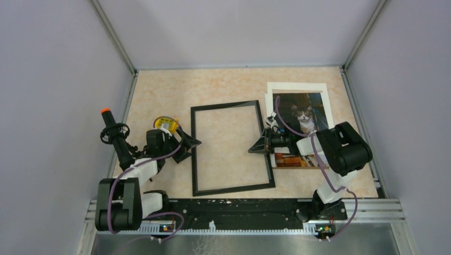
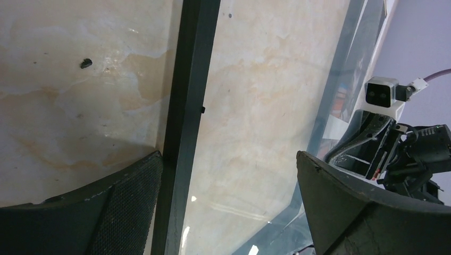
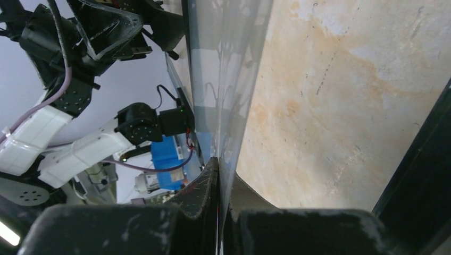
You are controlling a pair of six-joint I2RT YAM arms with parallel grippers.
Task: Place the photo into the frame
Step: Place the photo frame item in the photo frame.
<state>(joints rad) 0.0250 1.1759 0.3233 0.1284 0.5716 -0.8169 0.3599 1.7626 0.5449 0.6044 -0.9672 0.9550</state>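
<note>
the black frame (image 1: 226,104) lies flat mid-table, its rails clear of the enclosure walls. bare marbled tabletop (image 1: 159,87) lies open on the far side and inside the frame. the cat photo (image 1: 304,118) lies face up just right of the frame, near the right wall and partly under the right arm.

the left gripper (image 1: 192,150) gapes wide and holds nothing. in its wrist view the frame's left rail (image 2: 186,106) runs between the fingers; whether they touch it cannot be told. the right gripper (image 1: 251,150) is clenched on the edge of a clear sheet (image 3: 228,79) by the frame's right rail.

one frame, one photo, one clear sheet, one yellow round object (image 1: 165,124) behind the left gripper.
</note>
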